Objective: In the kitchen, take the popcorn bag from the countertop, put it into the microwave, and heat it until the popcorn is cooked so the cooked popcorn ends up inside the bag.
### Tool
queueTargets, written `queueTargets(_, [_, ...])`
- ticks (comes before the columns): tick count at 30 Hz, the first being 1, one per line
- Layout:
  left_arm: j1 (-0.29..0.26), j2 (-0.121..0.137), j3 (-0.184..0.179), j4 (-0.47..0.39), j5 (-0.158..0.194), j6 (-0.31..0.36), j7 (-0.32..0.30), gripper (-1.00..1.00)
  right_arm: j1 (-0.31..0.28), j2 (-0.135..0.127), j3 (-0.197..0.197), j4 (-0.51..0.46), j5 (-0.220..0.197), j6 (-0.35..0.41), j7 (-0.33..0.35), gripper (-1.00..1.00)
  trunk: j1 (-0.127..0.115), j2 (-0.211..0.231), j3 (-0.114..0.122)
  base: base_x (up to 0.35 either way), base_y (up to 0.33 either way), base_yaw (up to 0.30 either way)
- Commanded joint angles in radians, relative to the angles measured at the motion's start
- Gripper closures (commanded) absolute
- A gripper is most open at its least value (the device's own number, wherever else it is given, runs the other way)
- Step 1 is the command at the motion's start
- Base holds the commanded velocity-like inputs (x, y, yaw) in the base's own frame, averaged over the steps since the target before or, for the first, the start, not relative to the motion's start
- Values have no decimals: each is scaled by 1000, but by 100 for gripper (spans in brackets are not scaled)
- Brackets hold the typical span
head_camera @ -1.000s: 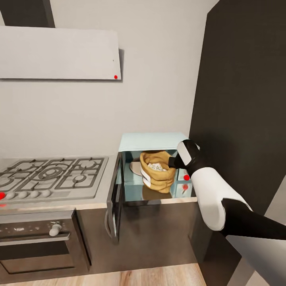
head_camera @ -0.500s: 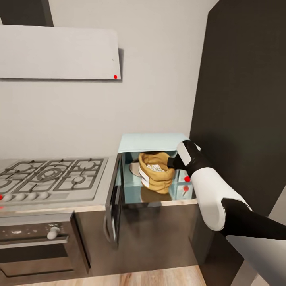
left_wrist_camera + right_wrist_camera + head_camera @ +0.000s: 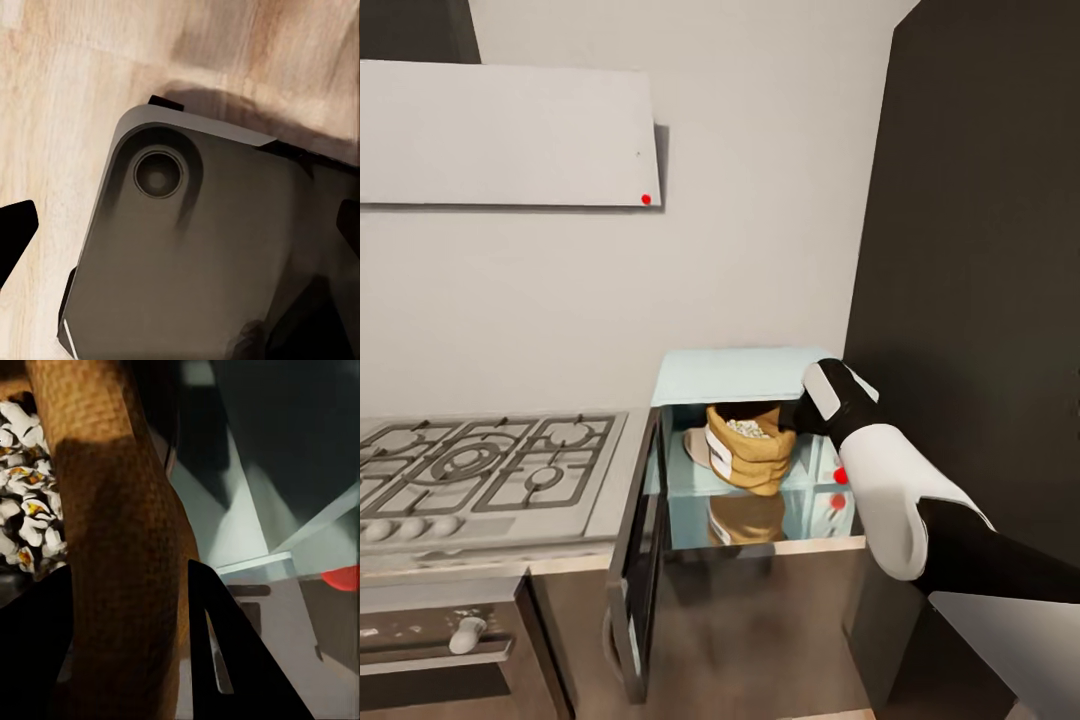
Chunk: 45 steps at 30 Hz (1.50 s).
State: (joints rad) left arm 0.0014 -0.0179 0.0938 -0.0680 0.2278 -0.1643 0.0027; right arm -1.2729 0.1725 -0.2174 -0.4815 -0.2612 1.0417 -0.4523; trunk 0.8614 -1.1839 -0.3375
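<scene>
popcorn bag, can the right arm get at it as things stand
Probably yes. The microwave door hangs open, and the right gripper already has its fingers either side of the popcorn bag's rolled rim, apparently clamped on it, with nothing between them.

At the left of my head view I see a steel gas hob [image 3: 480,470] with grey grates and a row of knobs along its front edge. Below it sits a black built-in oven [image 3: 440,650]. A pale range hood [image 3: 510,135] hangs upper left, a dark tall cabinet [image 3: 980,260] fills the right. My left wrist view shows wooden floor [image 3: 67,97].
</scene>
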Motion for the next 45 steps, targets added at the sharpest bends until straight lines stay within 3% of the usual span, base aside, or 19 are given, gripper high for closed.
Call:
queueTargets(1, [0, 0, 7, -1, -1, -1, 0, -100, 0, 2, 7, 23, 26, 6, -11, 100, 18, 0, -1, 203, 0, 0])
queueTargets(10, [0, 0, 7, -1, -2, -1, 0, -100, 0, 2, 7, 23, 26, 6, -10, 100, 18, 0, -1, 46, 0, 0])
queueTargets(11, [0, -1, 10, -1, -2, -2, -1, -100, 0, 2, 5, 18, 11, 6, -4, 100, -12, 54, -1, 0, 0, 0])
queueTargets(29, [0, 0, 11, -1, -2, -3, -1, -100, 0, 2, 15, 31, 5, 6, -22, 100, -12, 54, -1, 0, 0, 0])
queueTargets(30, [0, 0, 11, -1, -2, -3, -1, -100, 0, 2, 15, 31, 6, 6, -21, -100, -12, 54, -1, 0, 0, 0])
queueTargets(33, [0, 0, 11, -1, -2, -3, -1, -100, 0, 2, 15, 46, 20, 6, -20, -100, -12, 54, -1, 0, 0, 0])
queueTargets(41, [0, 0, 11, -1, -2, -2, -1, -100, 0, 2, 11, 27, 10, 6, -2, -100, -12, 54, -1, 0, 0, 0])
queueTargets(45, [0, 0, 12, -1, -2, 0, -1, -100, 0, 2, 12, -19, 8, 6, 22, -100, -12, 54, -1, 0, 0, 0])
